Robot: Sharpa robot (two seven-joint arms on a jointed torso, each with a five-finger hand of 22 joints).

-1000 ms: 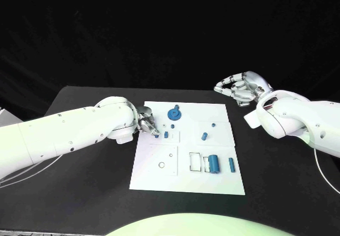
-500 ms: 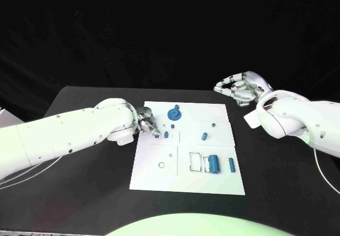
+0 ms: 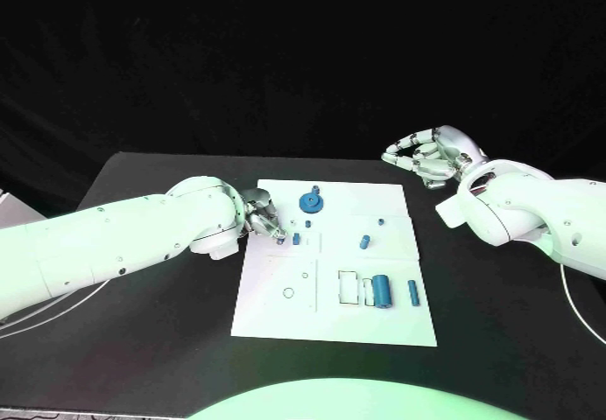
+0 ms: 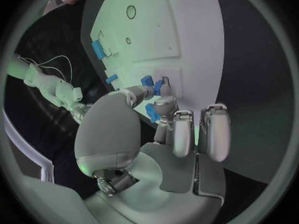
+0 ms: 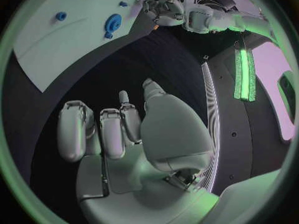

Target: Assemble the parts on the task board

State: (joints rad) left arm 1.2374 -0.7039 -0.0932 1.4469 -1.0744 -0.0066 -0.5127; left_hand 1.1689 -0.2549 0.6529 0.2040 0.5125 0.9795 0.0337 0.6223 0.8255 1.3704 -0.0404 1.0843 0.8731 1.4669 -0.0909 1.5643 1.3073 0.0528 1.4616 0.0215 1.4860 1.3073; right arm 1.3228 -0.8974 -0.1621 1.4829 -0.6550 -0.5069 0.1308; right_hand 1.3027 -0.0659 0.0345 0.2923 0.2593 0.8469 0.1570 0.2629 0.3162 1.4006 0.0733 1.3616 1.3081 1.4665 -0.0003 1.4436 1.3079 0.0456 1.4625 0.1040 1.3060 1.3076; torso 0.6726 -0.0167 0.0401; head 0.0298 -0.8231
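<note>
The white board (image 3: 334, 293) lies in the middle of the black table (image 3: 151, 297). The left hand (image 3: 264, 219) sits at the board's left edge, near its far corner, fingertips pinching a small blue peg (image 4: 150, 110) just above the plate, close beside another small peg (image 3: 296, 238) standing there. A blue round disc (image 3: 309, 204) rests near the far edge. A short peg (image 3: 363, 241) sits toward the right side, and a fat blue cylinder (image 3: 382, 290) with a thin pin (image 3: 413, 292) beside it lie toward the near right corner. The right hand (image 3: 431, 154) hangs beyond the board's far right corner, over the table, fingers loosely curled and apart, holding nothing.
</note>
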